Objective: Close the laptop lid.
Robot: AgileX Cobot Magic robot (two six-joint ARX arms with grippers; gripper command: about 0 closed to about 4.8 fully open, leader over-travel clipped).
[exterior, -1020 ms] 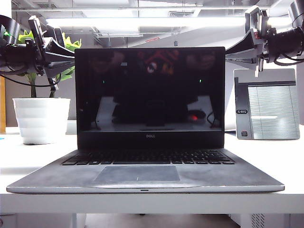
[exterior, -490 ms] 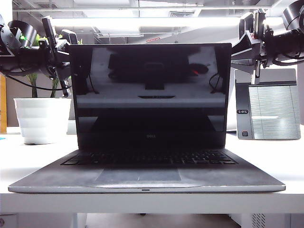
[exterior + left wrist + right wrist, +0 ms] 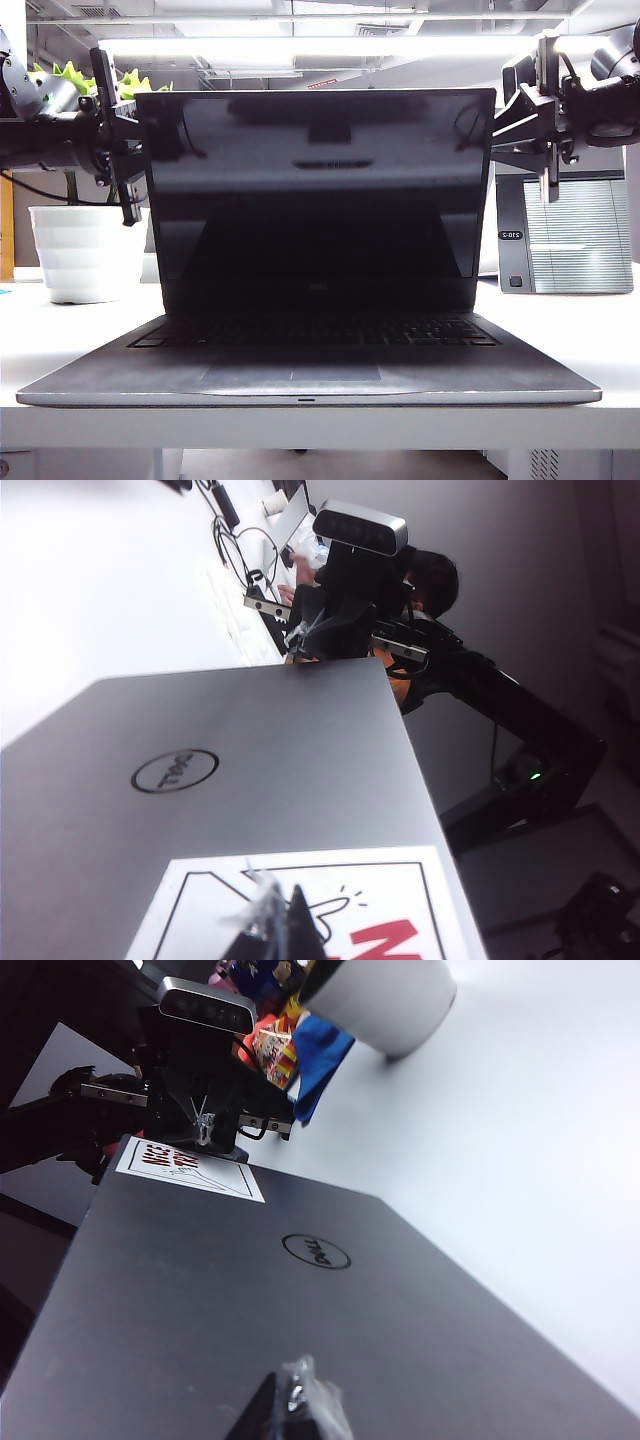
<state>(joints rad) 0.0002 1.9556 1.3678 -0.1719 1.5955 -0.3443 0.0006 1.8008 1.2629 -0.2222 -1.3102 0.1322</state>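
Note:
The laptop lid (image 3: 315,190) stands over the keyboard (image 3: 310,330), its glossy black screen leaning toward the exterior camera. My left gripper (image 3: 122,135) is behind the lid's left top corner and my right gripper (image 3: 522,122) is behind its right top corner. In the left wrist view the left gripper (image 3: 285,927) is shut, its tip resting on the white red-lettered sticker (image 3: 330,905) of the silver lid (image 3: 280,740). The right gripper (image 3: 295,1405) is also shut, its tip against the lid's outer face (image 3: 230,1300) near the Dell logo (image 3: 316,1251).
A white plant pot (image 3: 88,250) stands behind the laptop on the left. A grey-black ribbed device (image 3: 565,235) stands behind it on the right. The laptop base reaches the white table's front edge (image 3: 320,420).
The lid has tipped forward toward the keyboard, its top edge higher and wider in the exterior view. Both grippers have moved forward with it, staying behind its top corners.

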